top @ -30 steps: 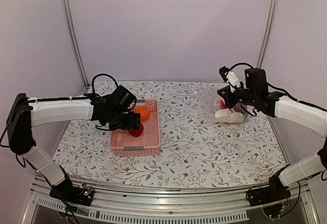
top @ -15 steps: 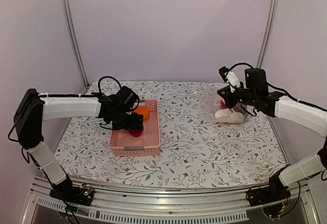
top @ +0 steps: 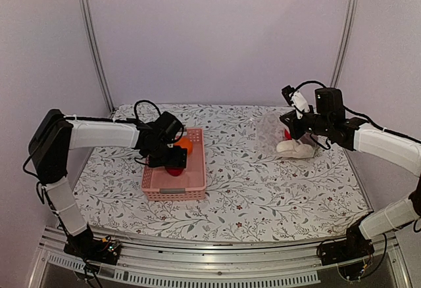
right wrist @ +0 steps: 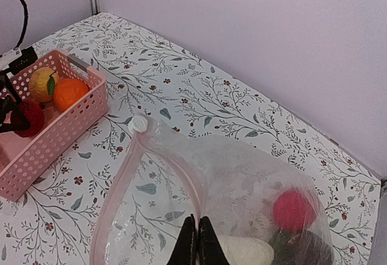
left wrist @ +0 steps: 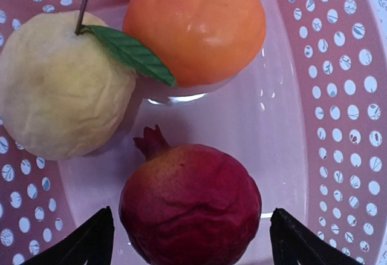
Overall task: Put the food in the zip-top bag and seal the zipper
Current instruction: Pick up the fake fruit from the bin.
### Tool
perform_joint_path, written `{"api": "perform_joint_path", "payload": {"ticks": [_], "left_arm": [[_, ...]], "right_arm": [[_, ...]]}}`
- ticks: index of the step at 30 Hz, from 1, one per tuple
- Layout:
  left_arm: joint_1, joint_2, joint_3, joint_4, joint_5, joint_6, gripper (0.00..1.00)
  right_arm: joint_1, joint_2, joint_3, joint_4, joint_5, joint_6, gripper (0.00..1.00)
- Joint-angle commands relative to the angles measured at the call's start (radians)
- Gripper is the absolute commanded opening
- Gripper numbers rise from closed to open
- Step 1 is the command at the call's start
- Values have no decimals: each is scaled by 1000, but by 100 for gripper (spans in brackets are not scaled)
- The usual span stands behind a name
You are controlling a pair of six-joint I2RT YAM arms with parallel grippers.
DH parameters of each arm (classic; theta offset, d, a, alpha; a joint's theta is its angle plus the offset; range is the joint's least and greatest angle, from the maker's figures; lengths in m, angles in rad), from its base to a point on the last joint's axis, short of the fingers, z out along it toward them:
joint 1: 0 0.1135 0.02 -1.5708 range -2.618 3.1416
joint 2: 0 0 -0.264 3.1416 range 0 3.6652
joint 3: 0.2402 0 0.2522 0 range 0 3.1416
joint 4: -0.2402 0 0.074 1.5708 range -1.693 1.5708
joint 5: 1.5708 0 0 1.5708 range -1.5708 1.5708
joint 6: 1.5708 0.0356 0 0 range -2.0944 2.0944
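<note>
Two claw fingers point(left wrist: 91, 244) straddle the maroon pomegranate point(left wrist: 190, 207) in basket point(left wrist: 338, 95)

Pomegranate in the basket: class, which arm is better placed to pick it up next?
Left. The left gripper hangs open astride the pomegranate in the pink basket; the right gripper is shut on the zip-top bag.

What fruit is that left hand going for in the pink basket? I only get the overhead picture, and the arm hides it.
Observer: The left hand is open, with one finger on each side of a dark red pomegranate.
Visitor: Anything else in there?
Observer: A yellow fruit with a green leaf sits beside an orange, just beyond the pomegranate.
Visitor: And the right hand?
Observer: The right hand is shut on the zip-top bag.
</note>
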Motion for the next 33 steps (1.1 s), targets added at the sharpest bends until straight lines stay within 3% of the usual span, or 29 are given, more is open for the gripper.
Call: {"api": "perform_joint_path", "payload": {"ticks": [1,12,18,33], "left_arm": [[15,42,27,2,9,18,89],[18,68,32,-1,8,28,86],[17,62,55,-26,14,32,77],[-40,-117,151,-120,4,22,71]], "right_arm": [[-4,14,-6,9,4,-9,0],[-4,21,-5,8,5,-9,0],[-3,24,-4,6,0,-6,0],[-4,22,-3,3,-15,-6,0]]}}
